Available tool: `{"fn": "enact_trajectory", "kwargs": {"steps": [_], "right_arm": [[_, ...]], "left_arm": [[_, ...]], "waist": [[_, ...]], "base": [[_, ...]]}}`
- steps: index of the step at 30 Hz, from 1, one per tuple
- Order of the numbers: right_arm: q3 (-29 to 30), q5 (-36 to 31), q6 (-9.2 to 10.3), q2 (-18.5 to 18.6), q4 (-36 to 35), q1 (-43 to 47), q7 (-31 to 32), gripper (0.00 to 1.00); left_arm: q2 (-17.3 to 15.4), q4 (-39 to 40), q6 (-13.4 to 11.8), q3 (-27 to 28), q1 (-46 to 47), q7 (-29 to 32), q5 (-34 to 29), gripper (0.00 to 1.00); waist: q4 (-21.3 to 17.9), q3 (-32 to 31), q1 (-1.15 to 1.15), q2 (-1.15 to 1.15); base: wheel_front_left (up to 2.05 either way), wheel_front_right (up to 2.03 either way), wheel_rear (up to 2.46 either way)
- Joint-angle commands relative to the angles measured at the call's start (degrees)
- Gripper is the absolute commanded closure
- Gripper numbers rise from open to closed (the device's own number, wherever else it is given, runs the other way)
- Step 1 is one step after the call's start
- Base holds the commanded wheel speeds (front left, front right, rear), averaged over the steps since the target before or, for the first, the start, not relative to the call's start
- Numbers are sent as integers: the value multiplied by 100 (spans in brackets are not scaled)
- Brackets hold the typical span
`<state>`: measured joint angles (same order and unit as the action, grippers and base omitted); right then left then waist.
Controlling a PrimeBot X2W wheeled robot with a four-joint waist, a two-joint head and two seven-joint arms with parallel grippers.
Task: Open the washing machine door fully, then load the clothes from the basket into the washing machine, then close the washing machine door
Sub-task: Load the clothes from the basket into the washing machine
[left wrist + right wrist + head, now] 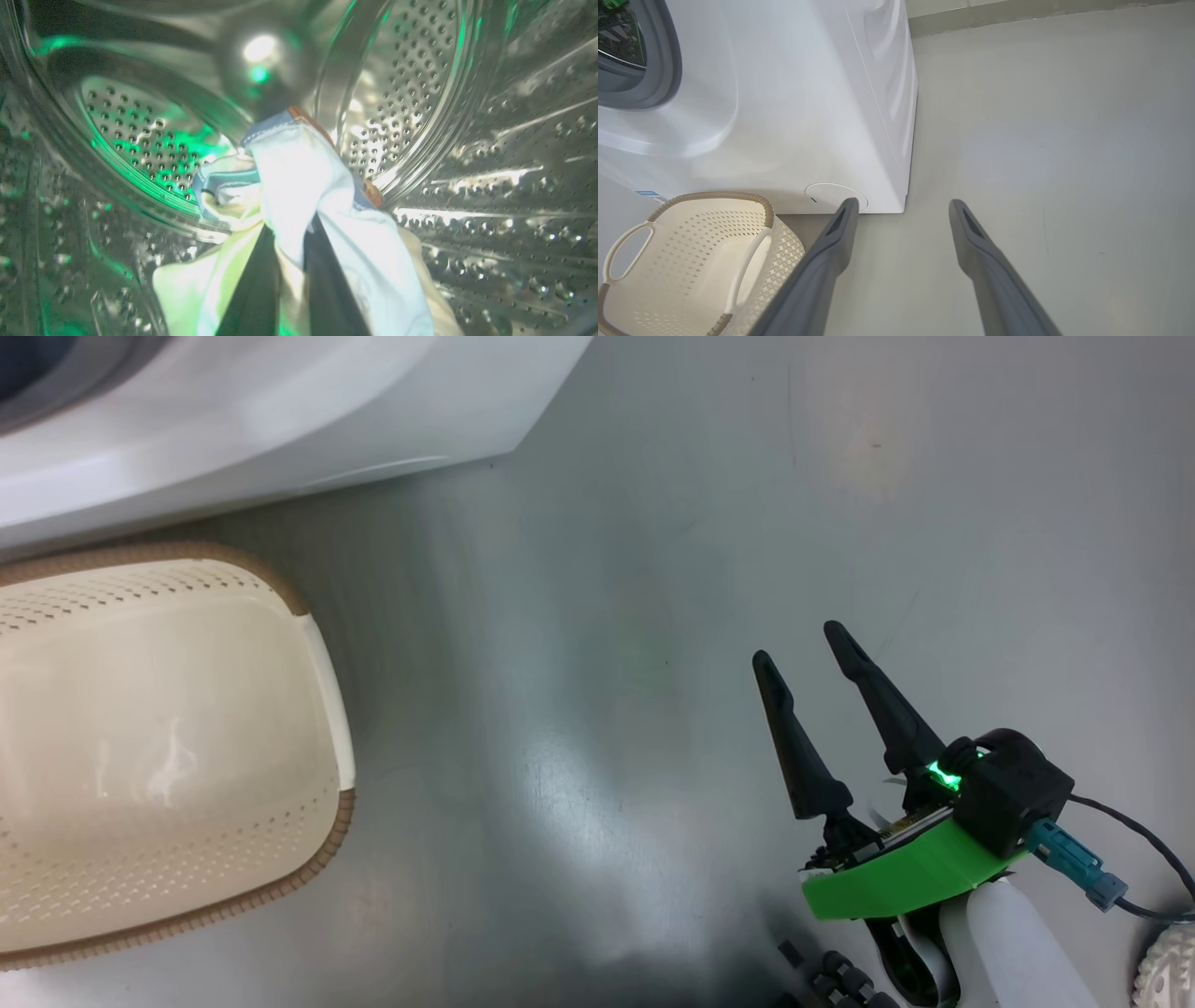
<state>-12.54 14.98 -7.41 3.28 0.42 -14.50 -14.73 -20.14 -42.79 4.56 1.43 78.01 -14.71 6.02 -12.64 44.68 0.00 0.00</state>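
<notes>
The white machine (794, 93) stands on a grey floor (1041, 140), its grey-ringed opening at the upper left of the right wrist view. Inside, the perforated steel drum (467, 140) glints with green light. The cream basket (714, 195) sits on the floor just in front of the machine's lower front. The clothes (303, 177), a bundle of pale blue and cream cloth with an orange edge, hang inside the drum, pinched between the closed-up fingers of the left tool (289, 225). The right tool (799, 642) hovers over bare floor, well apart from the basket, fingers spread wide and grasping nothing.
</notes>
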Motion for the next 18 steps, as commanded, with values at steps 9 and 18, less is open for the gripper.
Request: {"fn": "enact_trajectory", "kwargs": {"steps": [9,18], "right_arm": [[-137,69,-8,-37,-54,35,-27,0],[-91,69,-8,-38,-20,-4,-27,0]], "left_arm": [[-135,-1205,31,26,207,25,143,0],[27,-1863,-25,-69,260,3,197,0]], "waist": [[94,-130,0,0],[205,-374,0,0]], "base": [[0,0,0],[0,0,0]]}}
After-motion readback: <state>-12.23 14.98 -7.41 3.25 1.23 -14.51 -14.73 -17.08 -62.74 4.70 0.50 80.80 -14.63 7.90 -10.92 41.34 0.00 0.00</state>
